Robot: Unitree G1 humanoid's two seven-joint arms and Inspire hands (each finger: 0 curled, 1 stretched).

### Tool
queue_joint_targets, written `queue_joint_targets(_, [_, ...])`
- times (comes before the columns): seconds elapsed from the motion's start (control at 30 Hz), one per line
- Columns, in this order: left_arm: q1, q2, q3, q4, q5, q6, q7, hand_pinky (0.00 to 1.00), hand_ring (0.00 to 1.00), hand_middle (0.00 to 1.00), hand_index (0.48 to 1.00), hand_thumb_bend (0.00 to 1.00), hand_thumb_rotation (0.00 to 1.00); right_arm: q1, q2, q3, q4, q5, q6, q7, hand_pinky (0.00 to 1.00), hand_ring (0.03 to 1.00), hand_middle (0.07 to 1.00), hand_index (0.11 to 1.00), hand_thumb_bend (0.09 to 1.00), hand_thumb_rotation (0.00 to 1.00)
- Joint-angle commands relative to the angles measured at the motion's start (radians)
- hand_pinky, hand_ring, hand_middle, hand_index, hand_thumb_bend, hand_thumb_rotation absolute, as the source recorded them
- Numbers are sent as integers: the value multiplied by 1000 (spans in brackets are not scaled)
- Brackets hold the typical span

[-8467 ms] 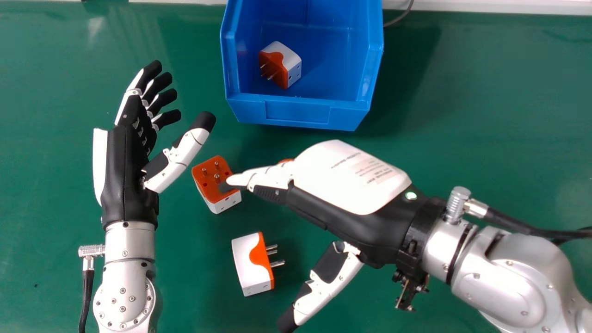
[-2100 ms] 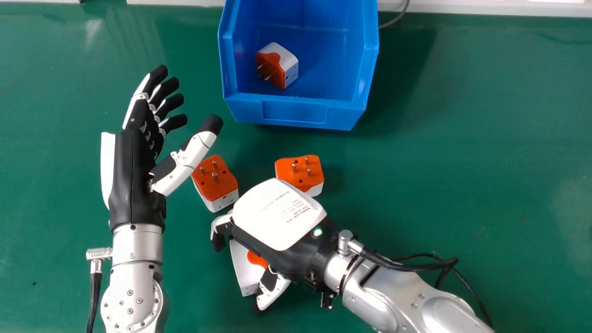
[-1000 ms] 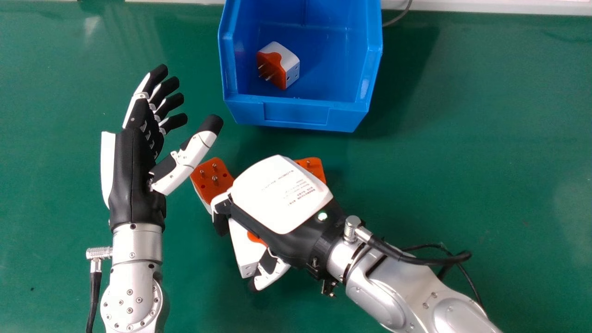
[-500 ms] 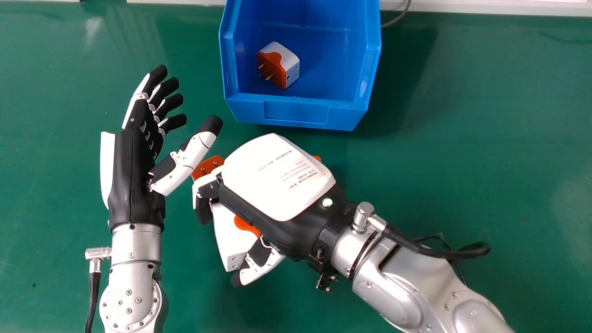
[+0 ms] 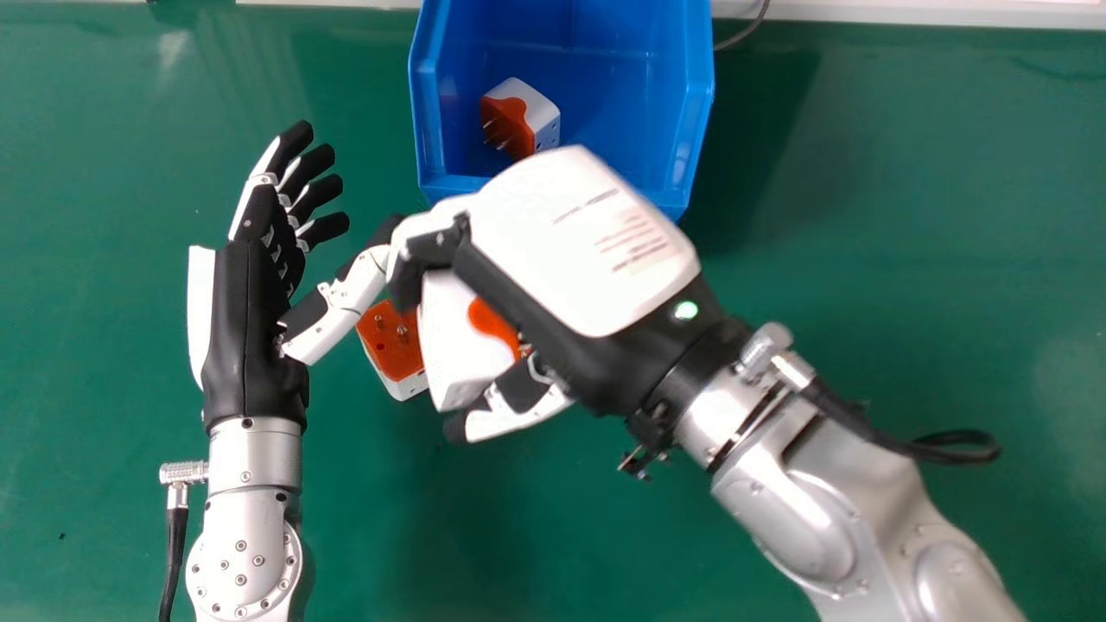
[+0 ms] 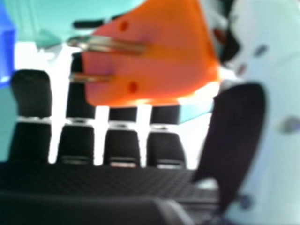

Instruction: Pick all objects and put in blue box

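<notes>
Spreading its fingers wide at the left of the head view: one left hand, black and white, palm side turned inward, fingers nearly straight, thumb held well out from them, on a silver forearm. Next, beside that thumb: one three-pin plug adapter, white with an orange pin face, lying on the green tabletop, pin face up (part of it tucked from sight behind the next item). Next: one held plug adapter, likewise white and orange, tilted, up off the tabletop, gripped between curled fingers and the thumb. In the right hand view its orange face shows metal pins, with the dark fingers behind. Next, farther forward: one boxed plug adapter, white and orange, resting inside the box near its left wall, pins toward the left. Around it: one blue box, open-topped, its near wall partly covered. Over that near wall and the tabletop just before it: one right hand, back upward, closed round the held plug adapter; its silver forearm runs off toward the lower right. Last, behind the box: one thin grey cable.
</notes>
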Motion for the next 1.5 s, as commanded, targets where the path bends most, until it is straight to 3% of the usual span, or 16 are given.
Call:
queue_joint_targets(0.0, [-19, 3, 1, 1, 25, -23, 26, 775, 831, 862, 873, 758, 360, -15, 10, -19, -46, 12, -7, 1, 243, 386, 499, 510, 515, 2])
queue_joint_targets(0.03, [-21, 3, 2, 5, 25, -25, 29, 775, 831, 862, 873, 758, 360, -14, 10, -22, -48, 13, -6, 5, 243, 386, 499, 510, 515, 2])
queue_joint_targets(0.1, [-25, -8, 10, 6, -16, -13, 9, 775, 831, 862, 872, 758, 359, -13, 10, -28, -52, 20, -5, 13, 238, 381, 492, 513, 514, 2])
queue_joint_targets(0.17, [-32, -20, 24, 1, -61, 11, -2, 775, 831, 862, 872, 758, 359, -13, 10, -36, -56, 25, -6, 16, 238, 381, 492, 513, 514, 2])
queue_joint_targets(0.3, [-49, -30, 46, -1, -101, 43, 3, 775, 832, 862, 871, 738, 363, -14, 16, -53, -69, 13, 4, 9, 230, 376, 486, 514, 513, 1])
queue_joint_targets(0.33, [-51, -29, 49, -2, -105, 50, 4, 775, 832, 862, 871, 738, 363, -14, 21, -61, -75, 25, 11, 16, 230, 376, 486, 514, 513, 1])
queue_joint_targets(0.43, [-51, -30, 51, -6, -106, 59, 3, 775, 832, 862, 871, 738, 363, -27, 21, -87, -91, 57, 30, 56, 230, 376, 486, 514, 513, 1])
queue_joint_targets(0.53, [-54, -31, 50, -2, -97, 53, 5, 774, 836, 861, 868, 728, 375, -50, 8, -117, -99, 69, 34, 77, 217, 370, 478, 516, 513, 1])
queue_joint_targets(0.73, [-51, -39, 49, -12, -104, 59, -1, 772, 839, 861, 867, 722, 384, -108, 27, -182, -125, 62, 113, 121, 222, 372, 474, 516, 513, 1])
queue_joint_targets(0.87, [-48, -41, 46, -16, -105, 60, -7, 770, 843, 860, 864, 722, 388, -171, -7, -230, -103, 76, 107, 122, 224, 365, 470, 520, 511, 0])
queue_joint_targets(1.0, [-46, -45, 46, -18, -108, 59, -11, 766, 843, 858, 865, 719, 388, -221, -13, -260, -52, 86, 95, 62, 242, 369, 482, 513, 512, 0])
queue_joint_targets(1.23, [-44, -47, 50, -14, -131, 52, -41, 762, 842, 858, 865, 716, 379, -329, -52, -277, 109, 81, 42, -43, 247, 365, 479, 517, 511, 0])
queue_joint_targets(1.3, [-43, -47, 51, -13, -126, 52, -41, 759, 842, 859, 867, 717, 373, -375, -63, -277, 189, 73, 19, -98, 251, 363, 476, 520, 511, 0])
queue_joint_targets(1.37, [-41, -45, 50, -14, -129, 52, -52, 759, 842, 859, 867, 717, 373, -421, -69, -273, 267, 64, 1, -153, 251, 363, 476, 520, 511, 0])
queue_joint_targets(1.47, [-37, -47, 50, -20, -129, 54, -54, 756, 840, 859, 868, 717, 367, -483, -90, -259, 366, 49, -22, -209, 247, 360, 473, 520, 511, 0])
